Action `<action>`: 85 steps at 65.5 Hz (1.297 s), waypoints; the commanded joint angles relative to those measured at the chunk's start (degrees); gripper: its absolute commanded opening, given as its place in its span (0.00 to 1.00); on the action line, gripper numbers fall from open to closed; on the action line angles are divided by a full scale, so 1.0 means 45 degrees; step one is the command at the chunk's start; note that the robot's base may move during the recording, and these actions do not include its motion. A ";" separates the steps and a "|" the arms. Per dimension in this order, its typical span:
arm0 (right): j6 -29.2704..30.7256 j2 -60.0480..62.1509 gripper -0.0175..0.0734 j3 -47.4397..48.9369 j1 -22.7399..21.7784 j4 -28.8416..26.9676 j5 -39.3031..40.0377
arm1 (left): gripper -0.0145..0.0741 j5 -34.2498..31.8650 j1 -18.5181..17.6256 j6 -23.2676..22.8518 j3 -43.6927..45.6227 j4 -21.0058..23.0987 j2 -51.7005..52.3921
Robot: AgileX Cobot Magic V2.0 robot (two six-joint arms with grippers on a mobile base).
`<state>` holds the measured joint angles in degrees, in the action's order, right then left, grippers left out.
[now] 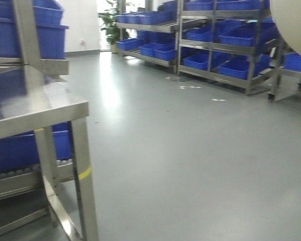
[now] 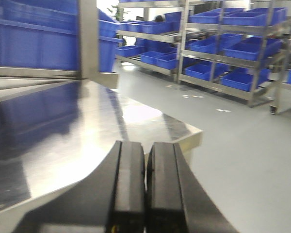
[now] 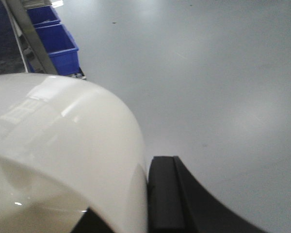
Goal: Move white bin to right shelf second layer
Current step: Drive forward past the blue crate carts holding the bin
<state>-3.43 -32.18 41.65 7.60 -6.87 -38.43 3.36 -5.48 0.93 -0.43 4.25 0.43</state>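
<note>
The white bin hangs in the air at the top right of the front view, glossy and cream-white. In the right wrist view its wall fills the left half, high over the grey floor. My right gripper is shut on that wall, one black finger outside it and the other inside the rim. My left gripper is shut with nothing in it, pads together, over the corner of the shiny steel table. I cannot pick out the right shelf second layer; the bin covers part of the far-right rack.
The steel table stands at the left with blue crates on rollers beneath it. Steel racks full of blue crates line the far side. A wheeled rack stands at the far right. A potted plant is by the back wall.
</note>
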 commanded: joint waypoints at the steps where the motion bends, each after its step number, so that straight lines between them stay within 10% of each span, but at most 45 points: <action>1: 0.0051 -0.0100 0.25 0.0371 -0.0079 -0.0104 0.1159 | 0.26 -0.1096 -0.0071 -0.0125 -0.0468 0.0118 0.0040; 85: 0.0051 -0.0100 0.25 0.0371 -0.0079 -0.0104 0.1159 | 0.26 -0.1096 -0.0071 -0.0125 -0.0468 0.0118 0.0040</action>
<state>-3.43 -32.18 41.65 7.60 -6.87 -38.43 3.36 -5.48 0.93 -0.43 4.25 0.43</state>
